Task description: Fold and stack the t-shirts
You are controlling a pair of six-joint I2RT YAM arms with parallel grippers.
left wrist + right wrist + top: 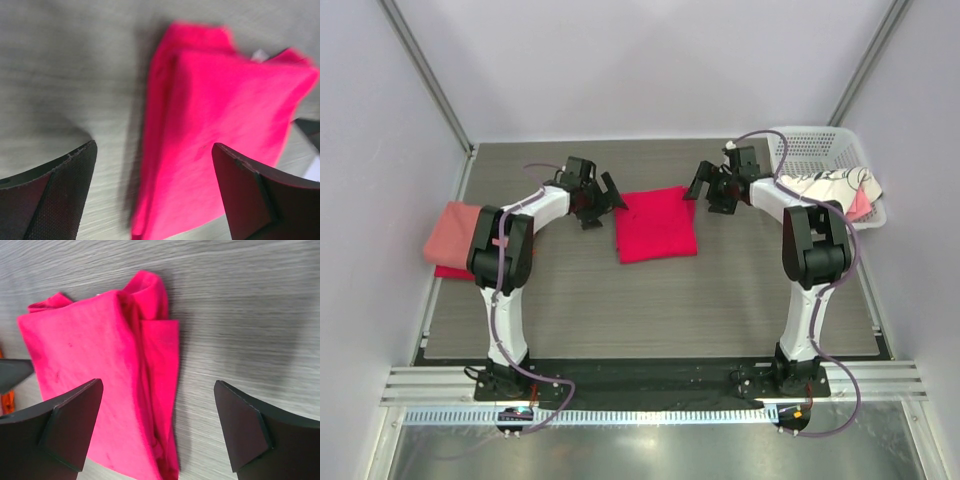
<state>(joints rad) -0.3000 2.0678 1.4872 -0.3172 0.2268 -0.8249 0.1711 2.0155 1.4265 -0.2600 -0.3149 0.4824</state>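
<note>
A bright crimson t-shirt [656,224] lies folded into a rough square on the table's middle; it also shows in the left wrist view [220,135] and the right wrist view [100,380]. My left gripper [610,198] hovers open and empty over its left edge. My right gripper [705,190] hovers open and empty over its right edge. A folded salmon-pink t-shirt [455,232] lies on a red one [448,271] at the far left. A white dark-printed t-shirt [830,185] hangs in the basket.
A white plastic lattice basket [815,145] stands at the back right with cloth in it, a pink piece [860,205] at its right end. Purple walls and metal frame posts close the table's sides.
</note>
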